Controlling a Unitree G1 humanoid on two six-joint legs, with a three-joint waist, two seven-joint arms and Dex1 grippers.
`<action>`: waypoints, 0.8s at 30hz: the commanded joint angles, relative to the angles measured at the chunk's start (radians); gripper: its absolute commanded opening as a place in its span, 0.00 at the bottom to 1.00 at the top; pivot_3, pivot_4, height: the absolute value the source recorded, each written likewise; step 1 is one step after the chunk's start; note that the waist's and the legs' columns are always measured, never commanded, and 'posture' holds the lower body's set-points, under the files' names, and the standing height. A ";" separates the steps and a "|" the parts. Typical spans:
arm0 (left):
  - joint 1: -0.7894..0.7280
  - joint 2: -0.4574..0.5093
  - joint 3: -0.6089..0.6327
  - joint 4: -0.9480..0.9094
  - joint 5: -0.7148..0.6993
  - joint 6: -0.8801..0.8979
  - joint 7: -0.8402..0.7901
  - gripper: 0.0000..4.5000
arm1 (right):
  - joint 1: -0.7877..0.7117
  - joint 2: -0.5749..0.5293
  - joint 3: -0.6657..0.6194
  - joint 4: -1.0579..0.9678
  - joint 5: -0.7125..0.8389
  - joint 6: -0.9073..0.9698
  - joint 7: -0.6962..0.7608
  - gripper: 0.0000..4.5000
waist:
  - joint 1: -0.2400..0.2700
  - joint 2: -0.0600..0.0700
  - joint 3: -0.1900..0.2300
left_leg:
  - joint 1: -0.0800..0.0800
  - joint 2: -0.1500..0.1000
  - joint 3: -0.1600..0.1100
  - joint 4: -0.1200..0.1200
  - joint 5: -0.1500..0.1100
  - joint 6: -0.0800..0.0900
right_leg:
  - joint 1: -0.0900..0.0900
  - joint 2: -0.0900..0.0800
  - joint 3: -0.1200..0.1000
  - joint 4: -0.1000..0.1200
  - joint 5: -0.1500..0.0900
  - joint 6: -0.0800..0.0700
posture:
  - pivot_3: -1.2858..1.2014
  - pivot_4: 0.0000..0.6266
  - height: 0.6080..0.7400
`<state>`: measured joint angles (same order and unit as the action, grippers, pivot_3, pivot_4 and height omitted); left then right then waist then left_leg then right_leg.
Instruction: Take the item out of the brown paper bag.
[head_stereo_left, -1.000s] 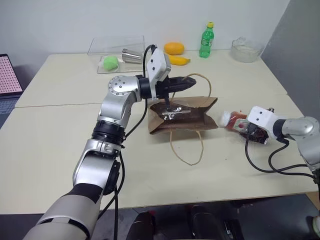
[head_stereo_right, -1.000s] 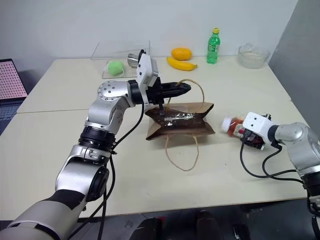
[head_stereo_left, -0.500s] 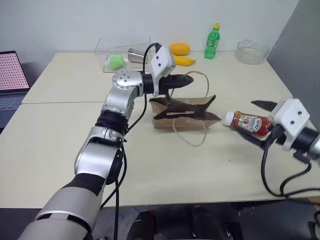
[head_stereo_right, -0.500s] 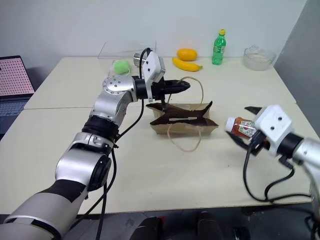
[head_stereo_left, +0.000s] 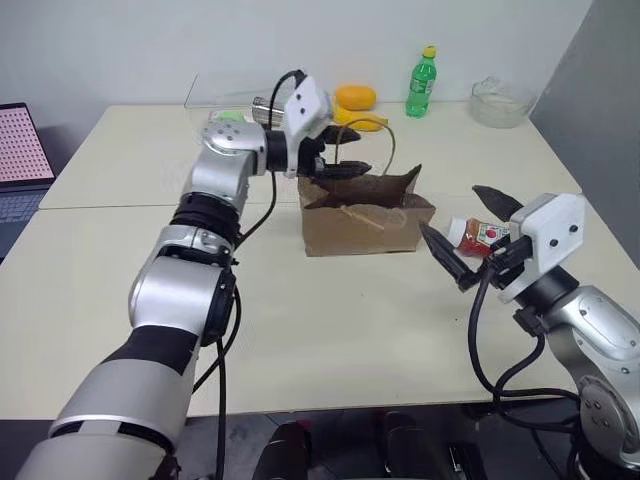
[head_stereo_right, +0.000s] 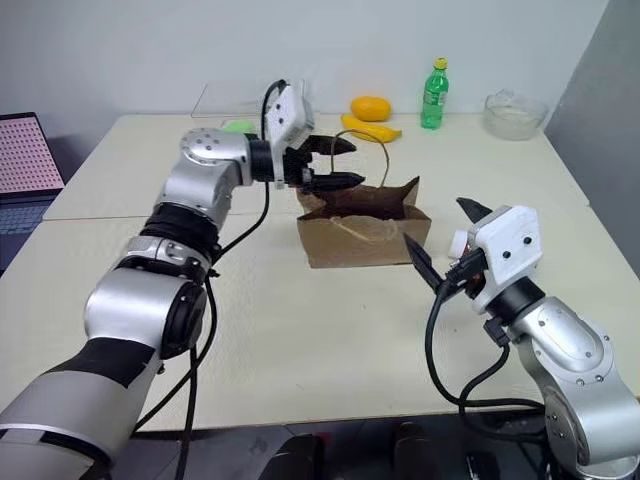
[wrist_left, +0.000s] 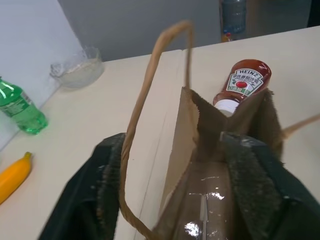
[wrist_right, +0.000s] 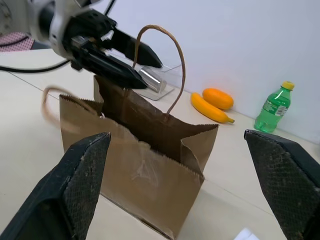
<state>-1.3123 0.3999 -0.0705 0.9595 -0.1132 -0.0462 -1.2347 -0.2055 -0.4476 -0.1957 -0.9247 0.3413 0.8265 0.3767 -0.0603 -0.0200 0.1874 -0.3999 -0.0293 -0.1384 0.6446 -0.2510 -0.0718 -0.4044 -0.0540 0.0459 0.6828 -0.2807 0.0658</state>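
The brown paper bag (head_stereo_left: 360, 222) stands upright mid-table with its mouth open. My left gripper (head_stereo_right: 357, 160) is open at the bag's back rim. In the left wrist view its fingers (wrist_left: 102, 185) straddle the rim and one loop handle (wrist_left: 159, 55) without pinching them. The item, a red ketchup bottle (head_stereo_left: 484, 235) with a white cap, lies on its side on the table just right of the bag, outside it; it also appears past the rim as the ketchup bottle (wrist_left: 242, 82). My right gripper (head_stereo_right: 434, 221) hangs open and empty above the table, in front of the bottle.
Along the table's back edge are a green soda bottle (head_stereo_left: 421, 80), an orange fruit (head_stereo_left: 355, 97) with a banana, a glass bowl (head_stereo_left: 497, 100) and a clear tray (head_stereo_left: 230, 95) holding a metal cup. A laptop (head_stereo_left: 15, 150) is at far left.
My left gripper has opened and let go of the bag, which now stands upright instead of slumped. My right hand has lifted and drawn back from the bottle, which stays on the table.
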 joint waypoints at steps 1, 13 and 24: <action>0.049 0.063 0.057 -0.170 -0.053 0.067 -0.002 0.81 | 0.002 -0.021 -0.017 0.009 0.018 -0.061 0.024 1.00 | -0.001 0.000 0.000 | 0.000 0.000 0.000 0.000 0.000 0.000 | 0.000 0.000 0.000 0.000 0.000 0.000 | 0.52 0.24 1.00; 0.738 0.009 0.238 -1.118 -0.182 0.414 0.495 0.81 | 0.186 0.018 0.033 0.142 -0.140 -0.435 0.002 1.00 | 0.007 0.001 -0.002 | 0.001 0.003 0.000 0.001 0.000 0.000 | 0.001 0.000 0.001 0.001 0.000 0.000 | 0.52 0.24 1.00; 1.201 -0.208 0.138 -1.322 0.025 0.219 0.883 0.81 | 0.262 0.181 0.101 0.271 -0.093 -0.597 -0.016 1.00 | 0.025 0.002 -0.004 | 0.019 0.004 0.002 -0.001 0.000 -0.001 | 0.019 0.001 0.001 -0.004 0.002 -0.003 | 0.52 0.24 1.00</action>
<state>-0.0976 0.1972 0.0791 -0.3445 -0.1031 0.2249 -0.3801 0.0579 -0.2673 -0.0953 -0.6403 0.2258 0.2514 0.3559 -0.0351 -0.0185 0.1834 -0.3808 -0.0256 -0.1358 0.6440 -0.2511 -0.0723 -0.3854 -0.0528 0.0470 0.6786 -0.2786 0.0628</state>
